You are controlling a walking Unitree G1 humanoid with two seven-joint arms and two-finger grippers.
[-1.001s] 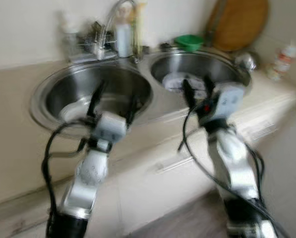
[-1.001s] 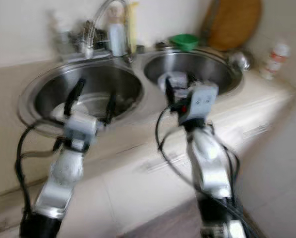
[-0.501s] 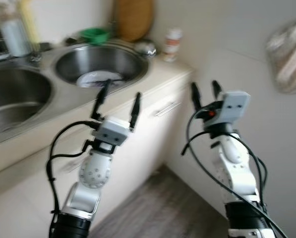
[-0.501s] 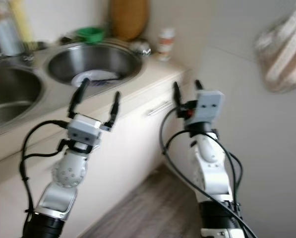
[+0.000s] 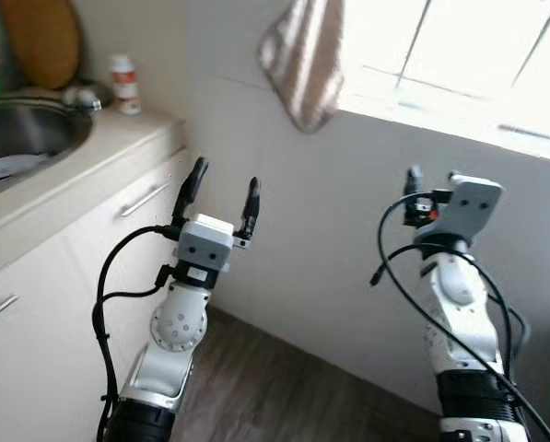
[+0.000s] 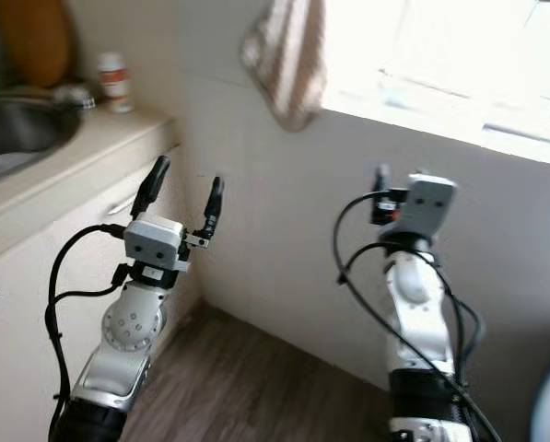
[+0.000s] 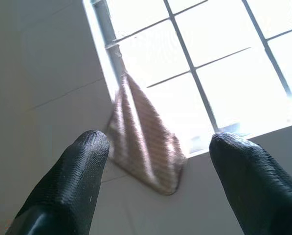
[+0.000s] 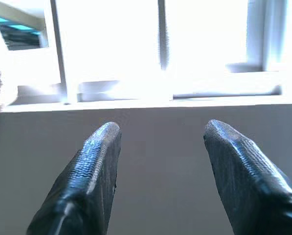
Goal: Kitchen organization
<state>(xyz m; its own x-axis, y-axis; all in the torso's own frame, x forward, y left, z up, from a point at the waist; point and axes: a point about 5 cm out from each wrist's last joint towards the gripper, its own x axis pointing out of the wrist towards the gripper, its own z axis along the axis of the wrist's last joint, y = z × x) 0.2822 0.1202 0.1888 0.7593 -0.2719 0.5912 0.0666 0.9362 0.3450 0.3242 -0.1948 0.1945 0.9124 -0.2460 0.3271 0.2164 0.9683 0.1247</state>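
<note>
1. The left gripper (image 5: 221, 189) is raised in front of the robot, its two long black fingers spread wide apart with nothing between them. It sits at about 9 o'clock from the right gripper.
2. The right gripper (image 8: 158, 147) is also raised, at about 3 o'clock in the head views. Its wrist view shows the fingers set wide apart and empty, pointing at a plain pale wall (image 8: 160, 122) under a bright window sill.
3. A striped beige cloth towel (image 5: 302, 55) hangs on the wall at about 12 o'clock from the left gripper, beside the bright paned window (image 5: 459, 55). In the left wrist view the towel (image 7: 143, 142) appears between that gripper's fingertips, well apart from them.
4. The beige kitchen counter (image 5: 81, 166) with cream cabinet fronts and metal bar handles runs off at about 10 o'clock.
5. A round stainless steel sink (image 5: 21, 138) is let into the counter at its far left, with something pale lying in the basin; what it is cannot be told.
6. A small white bottle with a red band (image 5: 123, 85) stands on the counter at the wall, near the sink's rim.
7. A round brown wooden board (image 5: 42, 41) leans upright against the wall behind the sink.
8. Dark wood-look flooring (image 5: 265, 387) lies below, between the two silver arms.
</note>
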